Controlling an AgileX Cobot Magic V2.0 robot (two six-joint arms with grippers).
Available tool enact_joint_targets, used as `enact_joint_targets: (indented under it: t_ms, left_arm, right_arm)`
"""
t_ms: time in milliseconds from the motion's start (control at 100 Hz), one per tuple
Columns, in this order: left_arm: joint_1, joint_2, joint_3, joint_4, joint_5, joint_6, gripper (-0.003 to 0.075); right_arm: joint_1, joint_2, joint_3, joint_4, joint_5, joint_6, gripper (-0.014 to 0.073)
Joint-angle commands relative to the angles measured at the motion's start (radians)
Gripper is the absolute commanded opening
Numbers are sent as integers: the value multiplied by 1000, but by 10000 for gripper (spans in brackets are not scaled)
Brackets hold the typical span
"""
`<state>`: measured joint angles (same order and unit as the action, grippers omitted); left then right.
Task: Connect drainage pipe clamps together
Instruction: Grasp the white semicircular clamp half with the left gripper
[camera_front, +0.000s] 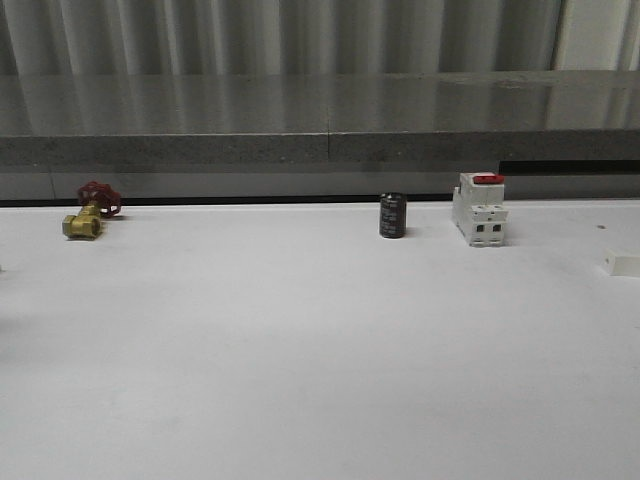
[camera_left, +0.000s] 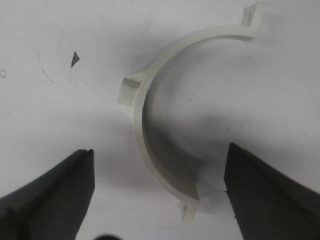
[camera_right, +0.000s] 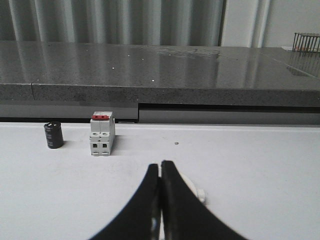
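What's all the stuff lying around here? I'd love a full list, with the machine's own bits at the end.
brass valve: one, brass with a red handle, far left of the table
black cylinder: one, black, upright at the table's back, beside the switch
switch: one, white with a red top, standing right of the cylinder
pipe clamp: two half-rings, white, flat on the table, one between the left fingers, one at the table's right edge
table: one, white
left gripper: black, open around one clamp half
right gripper: black, fingers together

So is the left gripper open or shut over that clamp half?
Open. In the left wrist view its two fingers stand wide apart, with the clamp half lying flat on the table between them, untouched.
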<state>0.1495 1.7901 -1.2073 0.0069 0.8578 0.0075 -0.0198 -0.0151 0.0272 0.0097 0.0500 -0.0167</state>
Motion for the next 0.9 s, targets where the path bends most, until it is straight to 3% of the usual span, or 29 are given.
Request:
enact_joint_targets:
  t_ms: [0,610,730,890]
  left_arm:
    - [1,-4,-57,3,-10,-8,524]
    - [1,162,-156,5,-20,-8,516]
    - [1,177,-156,13,-36,-8,449]
    - [1,177,-156,15,-66,-8,247]
  right_arm:
    - [-6,-15,-17,-10,-84,-3,-67]
    - [-6,-15,-17,-10,-84,-3,-67]
    - [-6,-15,-17,-10,-84,-3,-67]
    - [-6,-15,-17,-10,-84,-3,-67]
